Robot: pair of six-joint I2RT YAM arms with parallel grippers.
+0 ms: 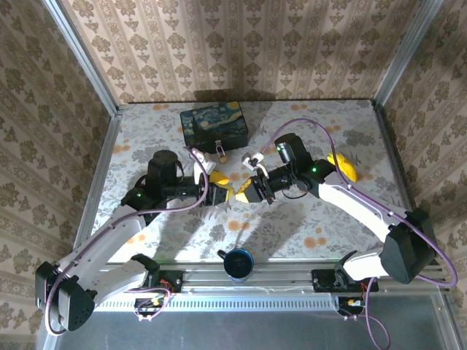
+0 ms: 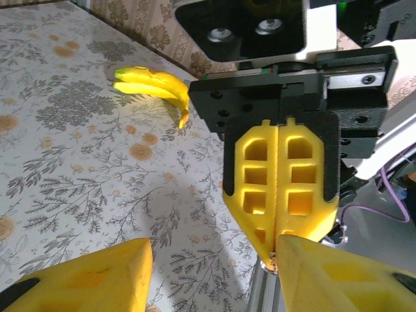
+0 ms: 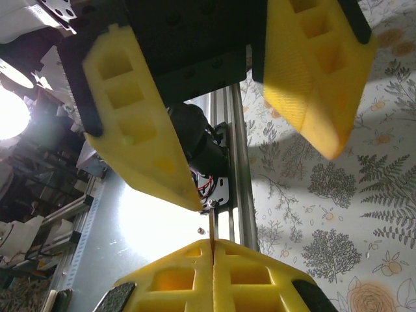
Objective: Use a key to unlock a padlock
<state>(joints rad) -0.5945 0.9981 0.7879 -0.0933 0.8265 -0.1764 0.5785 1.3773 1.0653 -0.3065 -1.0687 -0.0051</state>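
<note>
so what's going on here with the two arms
The two arms meet nose to nose over the middle of the table. The right gripper is shut on a thin metal piece, probably the key. The left gripper faces it with jaws wide open, holding nothing. The small brassy thing in front of the dark blue box looks like the padlock, with neither gripper on it.

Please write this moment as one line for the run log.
left claw open | right claw shut on key | claws facing each other
</note>
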